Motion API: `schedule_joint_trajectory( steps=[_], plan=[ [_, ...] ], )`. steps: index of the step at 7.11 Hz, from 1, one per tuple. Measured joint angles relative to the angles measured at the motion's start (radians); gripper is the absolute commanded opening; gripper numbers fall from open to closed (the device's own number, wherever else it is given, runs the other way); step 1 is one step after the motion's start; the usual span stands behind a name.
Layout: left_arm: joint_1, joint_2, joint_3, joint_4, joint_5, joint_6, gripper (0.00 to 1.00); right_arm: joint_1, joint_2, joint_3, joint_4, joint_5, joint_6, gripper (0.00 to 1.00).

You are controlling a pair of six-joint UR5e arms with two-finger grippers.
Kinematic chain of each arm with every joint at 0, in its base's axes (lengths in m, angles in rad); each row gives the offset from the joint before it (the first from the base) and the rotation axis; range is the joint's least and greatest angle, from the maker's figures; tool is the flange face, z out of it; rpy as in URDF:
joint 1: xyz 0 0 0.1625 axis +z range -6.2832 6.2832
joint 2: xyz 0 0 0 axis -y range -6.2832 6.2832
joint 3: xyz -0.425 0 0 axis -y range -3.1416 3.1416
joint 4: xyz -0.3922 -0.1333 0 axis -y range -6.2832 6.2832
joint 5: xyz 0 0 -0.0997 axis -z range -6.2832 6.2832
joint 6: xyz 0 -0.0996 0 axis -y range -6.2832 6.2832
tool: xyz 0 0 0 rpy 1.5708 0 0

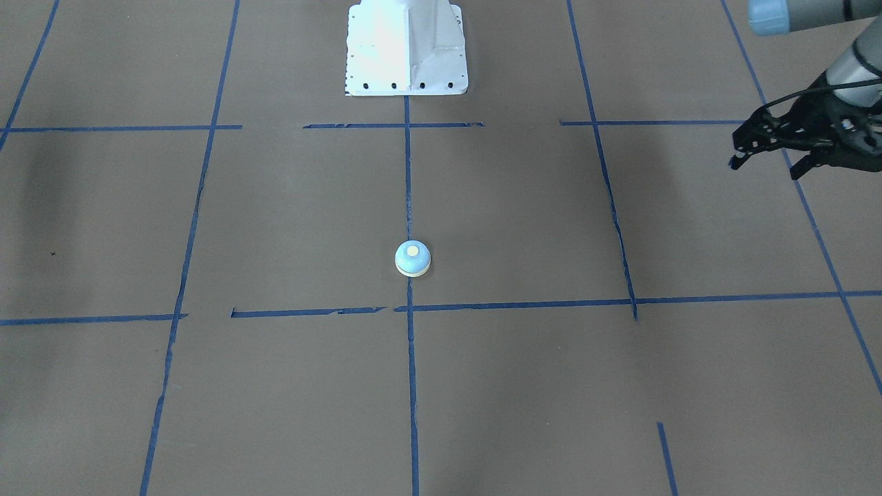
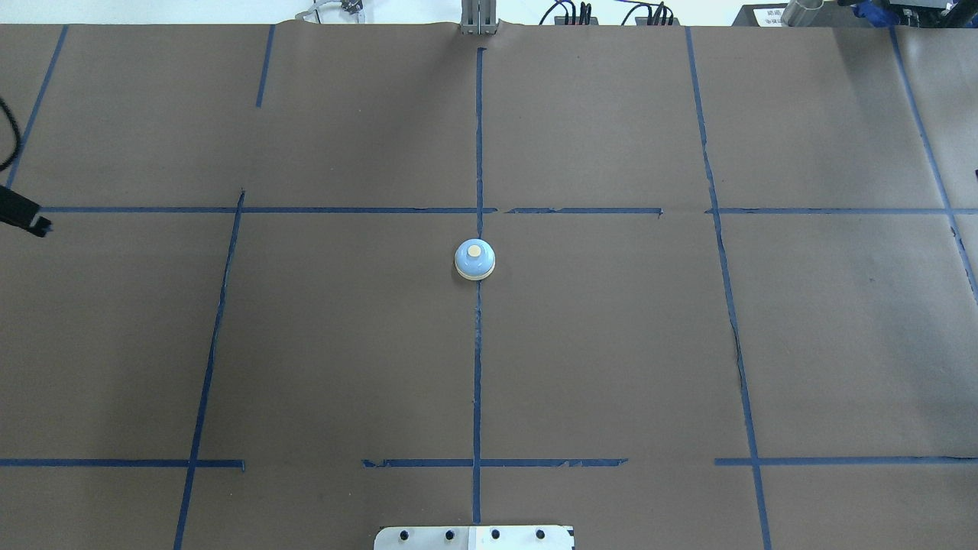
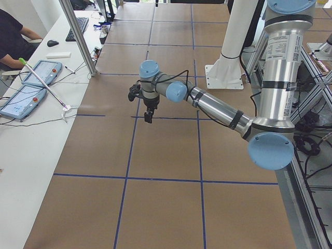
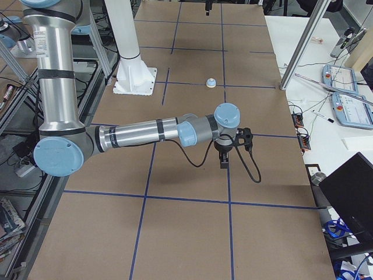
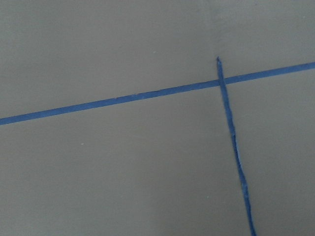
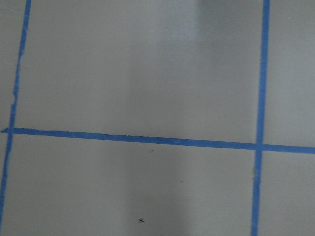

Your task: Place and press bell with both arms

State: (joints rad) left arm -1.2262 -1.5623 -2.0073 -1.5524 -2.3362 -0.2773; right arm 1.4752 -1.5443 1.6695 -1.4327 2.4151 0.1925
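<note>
The bell [image 1: 413, 259], light blue with a cream base and button, stands upright on the centre tape line of the brown table; it also shows in the overhead view [image 2: 474, 260] and, small, in the exterior right view [image 4: 211, 83]. My left gripper [image 1: 767, 167] hovers far off to my left of the bell, fingers spread and empty; only a fingertip [image 2: 30, 221] shows at the overhead view's left edge. My right gripper [image 4: 223, 158] shows only in the exterior right view, pointing down over the table far from the bell; it is nearly fully open. Both wrist views show only table and tape.
The white pedestal base [image 1: 406, 48] stands at the table's robot side, also in the overhead view [image 2: 474, 537]. Blue tape lines grid the brown table [image 2: 611, 344]. A side desk with tablets [image 3: 31, 88], a metal post [image 3: 78, 36] and a seated person [image 3: 10, 36] lie beyond the far edge.
</note>
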Motion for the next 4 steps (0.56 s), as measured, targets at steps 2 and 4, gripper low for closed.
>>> schedule_joint_trajectory(
  steps=[2,4],
  plan=[
    [-0.133,0.124,-0.007,0.008,-0.065,0.191,1.00,0.103,-0.066,-0.039,-0.007,0.029,-0.199,1.00],
    [-0.215,0.232,-0.001,0.015,-0.073,0.284,1.00,0.129,-0.107,-0.046,-0.018,0.028,-0.290,1.00]
  ],
)
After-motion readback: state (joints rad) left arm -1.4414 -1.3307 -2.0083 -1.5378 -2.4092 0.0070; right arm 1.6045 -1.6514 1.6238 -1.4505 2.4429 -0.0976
